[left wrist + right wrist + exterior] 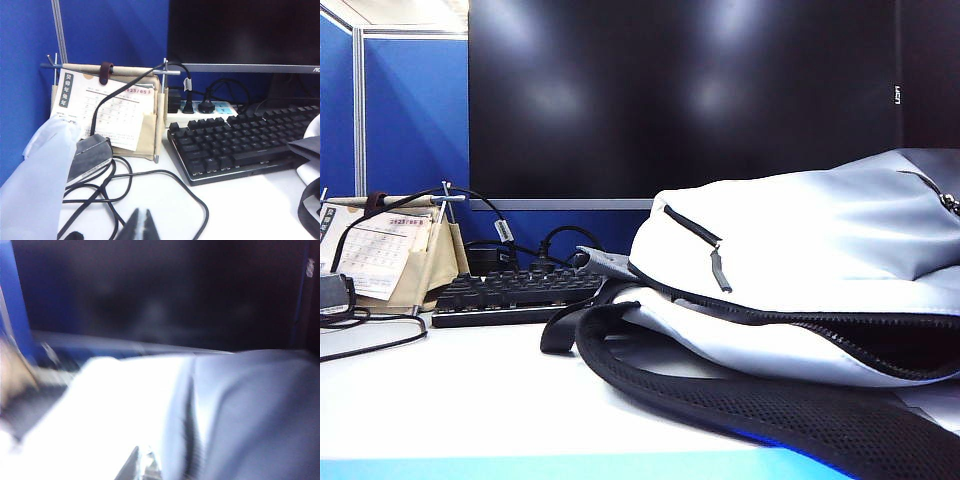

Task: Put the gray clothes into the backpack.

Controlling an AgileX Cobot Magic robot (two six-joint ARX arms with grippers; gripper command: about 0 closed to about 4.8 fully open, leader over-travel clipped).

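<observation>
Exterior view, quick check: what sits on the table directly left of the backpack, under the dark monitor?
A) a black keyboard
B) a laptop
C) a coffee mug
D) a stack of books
A: a black keyboard lies on the white table left of the backpack, below the dark monitor; the left wrist view shows the same keyboard beside a paper calendar.

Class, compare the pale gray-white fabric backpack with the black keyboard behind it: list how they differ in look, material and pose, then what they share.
The pale gray-white fabric backpack is soft, bulging and light; the black keyboard is hard, flat and dark. The backpack lies on its side, its main zipper gaping to show dark lining; the keyboard sits level, keys up. The backpack lies nearer the exterior camera, filling the right; the keyboard sits farther back, near the monitor. Both rest on the white table.
</observation>
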